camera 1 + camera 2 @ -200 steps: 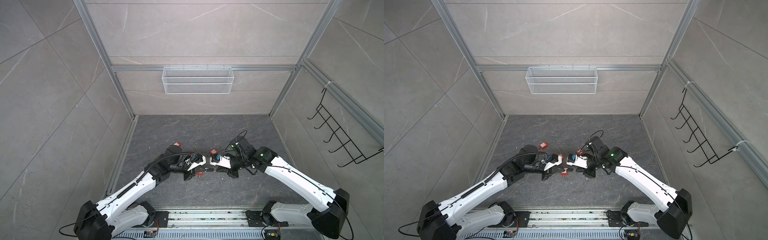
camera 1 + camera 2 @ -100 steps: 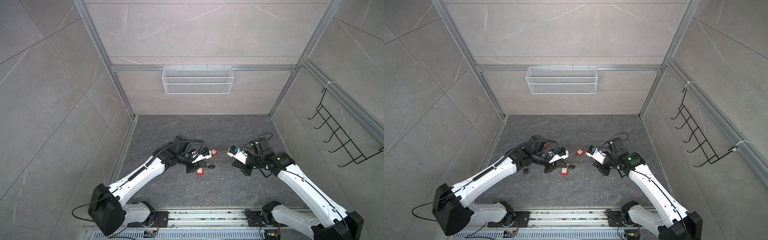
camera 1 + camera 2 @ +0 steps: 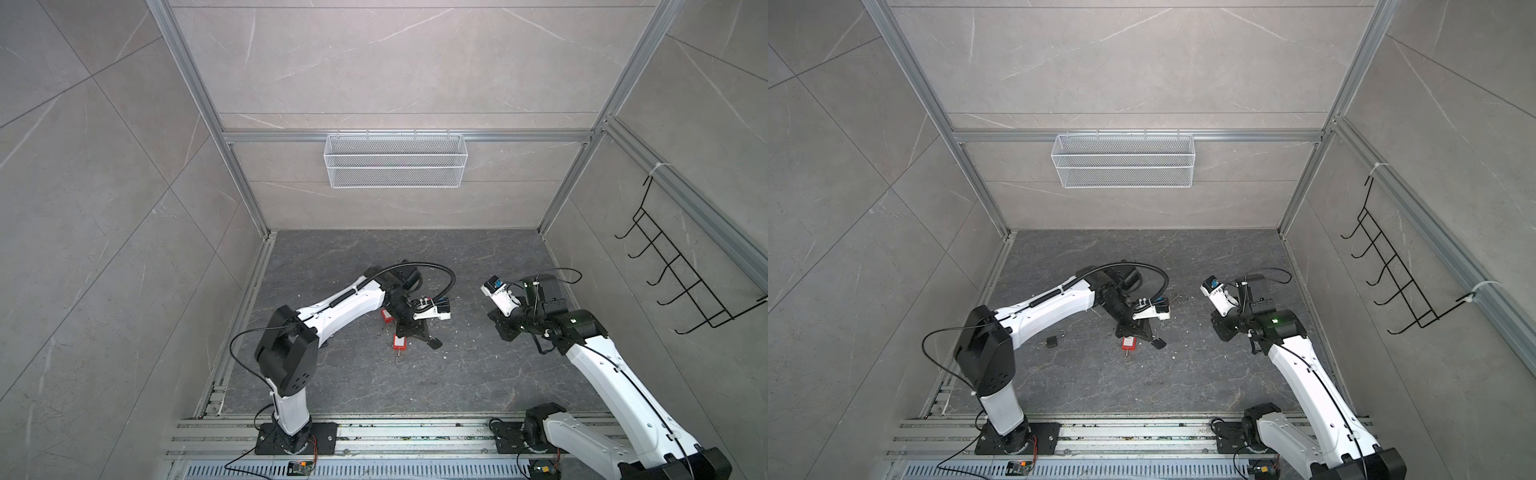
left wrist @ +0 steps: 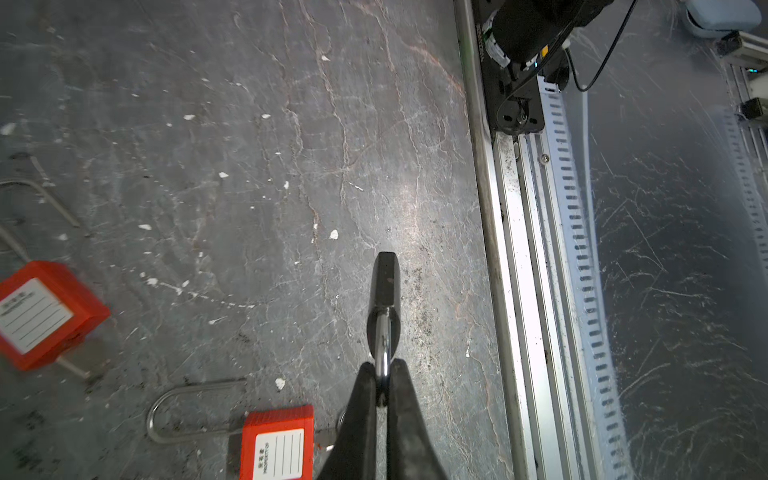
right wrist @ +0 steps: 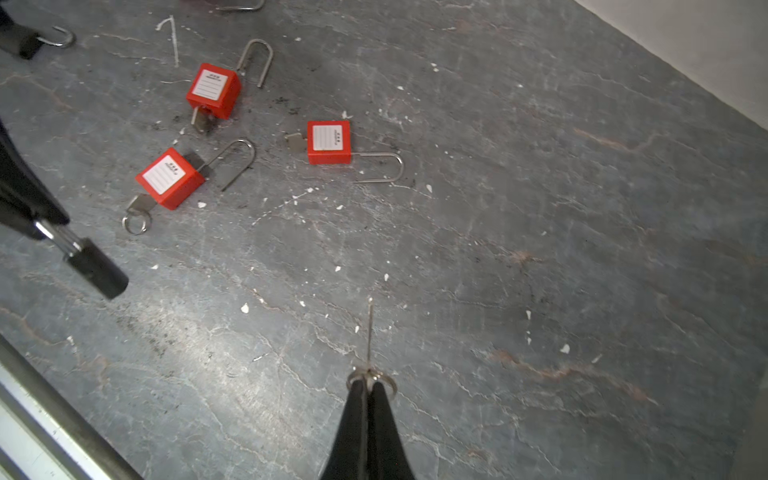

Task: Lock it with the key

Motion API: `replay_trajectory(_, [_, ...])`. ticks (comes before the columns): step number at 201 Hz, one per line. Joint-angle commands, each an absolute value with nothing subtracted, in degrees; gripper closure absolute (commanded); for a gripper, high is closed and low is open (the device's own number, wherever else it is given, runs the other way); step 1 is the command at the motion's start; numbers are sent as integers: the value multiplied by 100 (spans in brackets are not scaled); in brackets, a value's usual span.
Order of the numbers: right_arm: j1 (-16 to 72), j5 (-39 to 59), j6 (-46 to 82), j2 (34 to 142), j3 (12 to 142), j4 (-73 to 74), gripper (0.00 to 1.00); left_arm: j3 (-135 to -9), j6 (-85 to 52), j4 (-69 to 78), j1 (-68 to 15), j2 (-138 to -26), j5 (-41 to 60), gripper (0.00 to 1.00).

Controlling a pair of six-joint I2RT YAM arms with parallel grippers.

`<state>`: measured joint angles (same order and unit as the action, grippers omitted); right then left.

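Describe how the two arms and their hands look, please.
The left arm and right arm have white shells with black joints and thin black cables. A green light glows on the right arm. The left hand and right hand each have two black tapering fingers.

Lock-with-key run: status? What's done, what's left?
Done: left gripper is shut on the black padlock by its shackle; right gripper is shut on the key. In hand: the arms are apart, key back out of the padlock. Left: set down the padlock and the key. Four red padlocks lie on the floor, shackles open.
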<state>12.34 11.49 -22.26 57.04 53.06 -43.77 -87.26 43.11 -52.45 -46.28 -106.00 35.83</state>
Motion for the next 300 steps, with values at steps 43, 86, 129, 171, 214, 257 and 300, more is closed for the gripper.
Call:
replay_trajectory(43, [1170, 982, -1991, 5598, 5135, -4263, 100, -10195, 4447, -6796, -5075, -11916, 3022, 100])
replay_trajectory(86, [1090, 909, -1934, 5698, 5006, -4227, 100, -10600, 4201, -7013, -5209, -12397, 2848, 100])
replay_trajectory(129, [1048, 1011, -1890, 5763, 4865, -4123, 100, -11023, 4057, -7260, -5280, -12828, 2647, 100])
replay_trajectory(171, [1016, 1109, -1856, 5879, 4801, -4075, 100, -11230, 3800, -7167, -5326, -13038, 2464, 100])
replay_trajectory(214, [967, 1133, -1740, 6030, 4773, -3960, 100, -11373, 3501, -7032, -5363, -13207, 2208, 94])
replay_trajectory(257, [907, 1111, -1640, 6135, 4827, -3877, 100, -11534, 3347, -6885, -5405, -13310, 1843, 87])
replay_trajectory(300, [819, 1003, -1322, 6064, 4964, -3808, 100, -11591, 3262, -6734, -5423, -13548, 1458, 78])
